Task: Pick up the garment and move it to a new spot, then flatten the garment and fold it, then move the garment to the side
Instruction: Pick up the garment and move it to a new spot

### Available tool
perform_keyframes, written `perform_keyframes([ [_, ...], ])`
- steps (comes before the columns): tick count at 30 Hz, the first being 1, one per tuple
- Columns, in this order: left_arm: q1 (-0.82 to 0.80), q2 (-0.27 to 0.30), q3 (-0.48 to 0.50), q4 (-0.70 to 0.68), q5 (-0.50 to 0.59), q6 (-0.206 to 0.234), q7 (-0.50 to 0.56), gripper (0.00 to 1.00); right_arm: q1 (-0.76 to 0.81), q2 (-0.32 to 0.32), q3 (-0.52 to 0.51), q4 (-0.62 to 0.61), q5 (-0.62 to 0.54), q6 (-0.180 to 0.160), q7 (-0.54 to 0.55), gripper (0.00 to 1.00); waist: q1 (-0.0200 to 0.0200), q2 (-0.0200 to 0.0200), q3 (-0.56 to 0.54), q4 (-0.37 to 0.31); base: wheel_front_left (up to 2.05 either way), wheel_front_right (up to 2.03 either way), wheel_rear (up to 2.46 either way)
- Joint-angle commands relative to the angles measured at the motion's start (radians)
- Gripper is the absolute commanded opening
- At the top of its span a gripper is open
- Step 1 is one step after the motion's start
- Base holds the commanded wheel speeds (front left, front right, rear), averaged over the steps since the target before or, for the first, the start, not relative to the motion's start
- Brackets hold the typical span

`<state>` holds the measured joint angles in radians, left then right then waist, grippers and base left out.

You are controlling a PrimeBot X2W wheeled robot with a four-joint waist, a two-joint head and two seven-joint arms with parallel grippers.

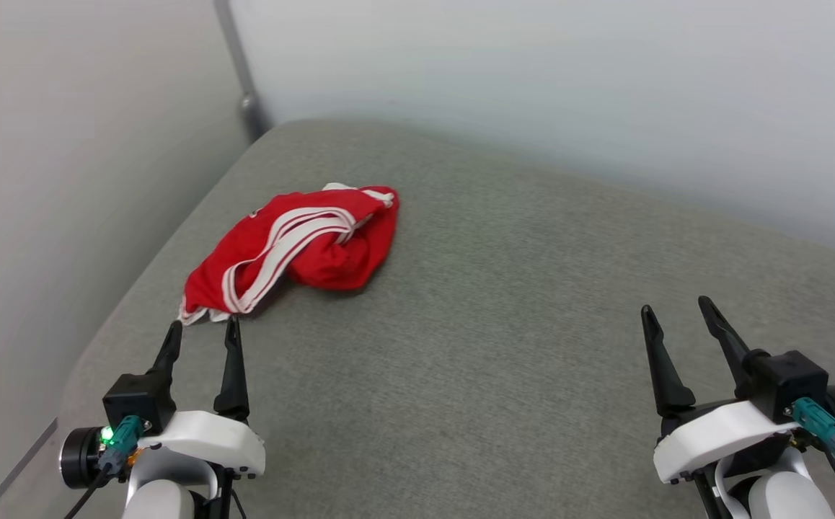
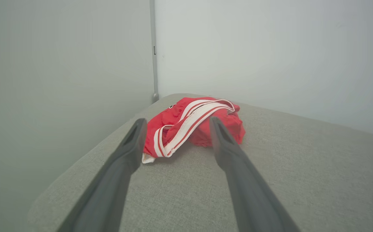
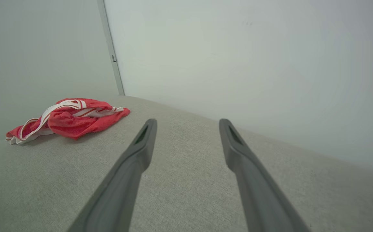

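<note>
The left claw point(image 1: 203, 323), lower left, stands spread, its tips well above the pad and short of the shirt point(image 1: 302, 245). The right claw point(image 1: 677, 305), lower right, is spread too, well apart from the shirt. The shirt lies bunched at the upper left of the grey pad point(image 1: 504, 303), near the pad's left edge. To lift it well, I'd ease the left claw forward and low, then close on a thick fold — not just the striped trim. Nothing contains the shirt — it lies loose on the pad.

A grey fabric pad point(image 1: 504, 346) sits between pale walls point(image 1: 533, 86). A grey pipe point(image 1: 239, 72) rises behind its far corner.
</note>
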<state>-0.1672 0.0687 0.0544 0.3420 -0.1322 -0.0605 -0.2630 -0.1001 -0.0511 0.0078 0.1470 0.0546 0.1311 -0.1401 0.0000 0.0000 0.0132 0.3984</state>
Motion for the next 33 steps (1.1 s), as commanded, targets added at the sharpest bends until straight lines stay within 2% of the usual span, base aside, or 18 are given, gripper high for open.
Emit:
perform_keyframes([
  [1, 0.008, 0.005, 0.008, -0.007, 0.004, 0.001, -0.003, 1.0, -0.013, 0.001, 0.009, -0.004, 0.004, -0.001, 0.002, 1.0, 0.0, 0.0, 0.007, 0.033, 0.0, 0.0, 0.0],
  [9, 0.013, 0.006, 0.025, -0.016, 0.013, -0.006, -0.003, 1.0, -0.013, 0.001, 0.03, -0.002, 0.003, -0.001, 0.0, 1.0, 0.0, 0.0, 0.011, 0.073, 0.0, 0.0, 0.0],
  [19, 0.002, 0.002, 0.031, -0.024, 0.025, 0.006, -0.003, 1.0, -0.014, 0.001, 0.038, -0.008, -0.003, -0.001, 0.006, 1.0, 0.0, 0.0, 0.016, 0.074, 0.0, 0.0, 0.0],
  [27, -0.105, 0.016, 0.036, -0.009, 0.012, -0.011, -0.003, 1.0, -0.042, 0.001, 0.047, -0.025, -0.015, -0.001, 0.025, 1.0, 0.0, 0.0, 0.073, 0.021, 0.0, 0.0, 0.0],
  [33, -0.322, 0.086, 0.032, 0.046, -0.017, -0.043, 0.022, 1.0, -0.088, 0.001, 0.051, -0.046, -0.038, -0.001, 0.044, 1.0, 0.0, 0.0, 0.173, -0.059, 0.0, 0.0, 0.0],
])
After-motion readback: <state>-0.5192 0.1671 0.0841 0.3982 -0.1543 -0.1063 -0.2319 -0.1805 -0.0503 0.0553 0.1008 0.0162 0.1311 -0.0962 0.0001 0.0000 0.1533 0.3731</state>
